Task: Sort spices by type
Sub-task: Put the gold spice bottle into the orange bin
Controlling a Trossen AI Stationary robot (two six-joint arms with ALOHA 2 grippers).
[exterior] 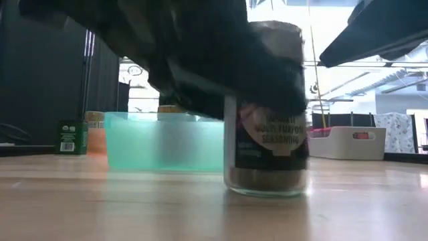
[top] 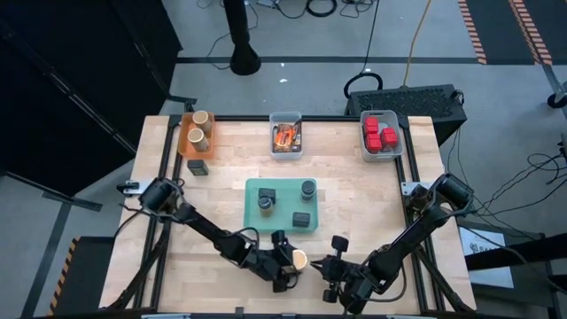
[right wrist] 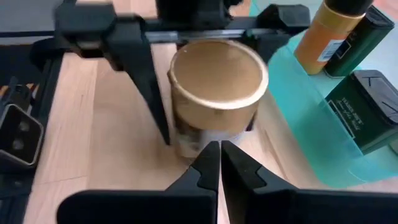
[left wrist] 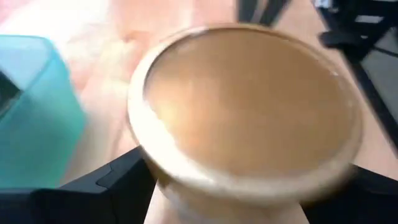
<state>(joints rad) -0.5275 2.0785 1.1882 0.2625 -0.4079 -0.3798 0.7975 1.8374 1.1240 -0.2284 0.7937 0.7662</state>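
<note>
A tan round jar (top: 299, 260) with a flat tan lid stands upright on the table near its near edge; it also shows in the low view (exterior: 267, 134) and in the right wrist view (right wrist: 217, 74). My left gripper (top: 295, 263) is shut on it, one finger on each side. My right gripper (right wrist: 219, 158) is shut and empty, pointing at the jar from the table's right, a short way off. Several dark grey jars and blocks (top: 303, 219) sit on the teal tray (top: 252, 213). A dark block (top: 198, 167) rests on the table beside the orange bin. My left gripper holds the tan jar by its body just below the lid (right wrist: 177, 121), pinched between the two fingers (right wrist: 146, 87). The fingers come roughly level from the table's left, slanting down. The jar stands upright with its bottom (exterior: 266, 187) on the table.
At the far edge stand an orange bin (top: 183, 140) with two tan jars, a clear bin (top: 285, 152) with orange-red packets and a bin (top: 397, 151) with red cubes. The teal tray's corner (right wrist: 323, 130) lies close to the jar. Bare wood lies left and right of the tray.
</note>
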